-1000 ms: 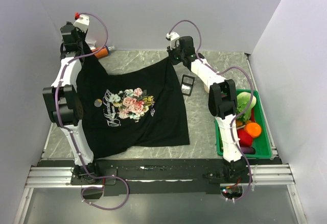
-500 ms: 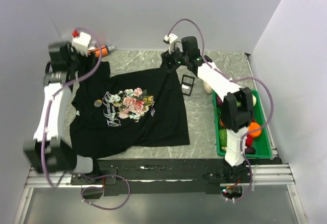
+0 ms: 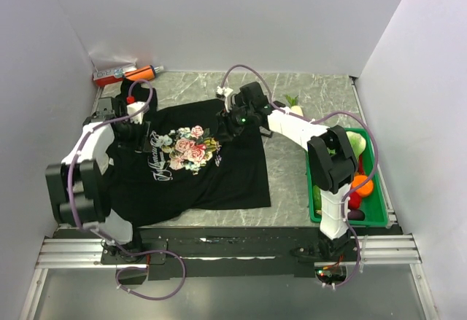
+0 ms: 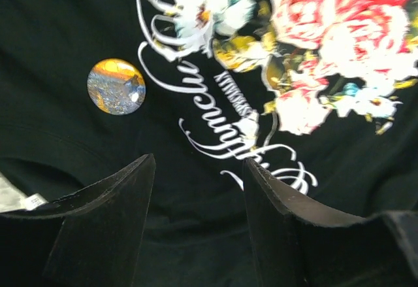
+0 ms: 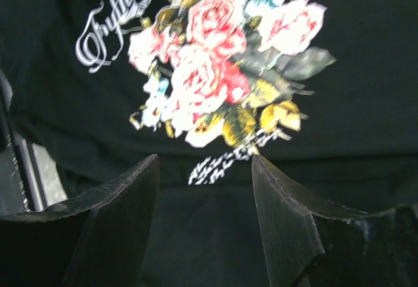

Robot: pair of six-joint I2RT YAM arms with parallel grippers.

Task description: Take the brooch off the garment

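Both arms had swung in from the far side of the table since a second earlier, and the large black fabric T-shirt [image 3: 219,181], then drawn up at its far edge, lay spread on the grey marbled tabletop [image 3: 292,189]. The left gripper [image 4: 199,163] hung low over the shirt's chest at 9 o'clock of the pink-rose, green-leaf and white-script print [image 3: 190,145], its two black fingers spread apart with only cloth between them. The right gripper [image 5: 206,163] hovered at 1 o'clock of that print, likewise parted and empty, and its own camera showed roses but no pin. The small round yellowish-gold brooch [image 4: 116,86] sat flat on the shirt just beside the white script, on the side away from the roses. In the left wrist view it lay at about 10 o'clock from the gap between the fingers, beyond the tip of the left-hand one and clear of both. From above it could not be picked out under the left wrist. Being round, it offered no long axis to line up with. The left arm was plainly the nearer, so the coming move probably needed a short shift toward 10 o'clock to bring the piece between the fingers. The green plastic tray [image 3: 372,221] of produce stood at 3 o'clock, well apart.
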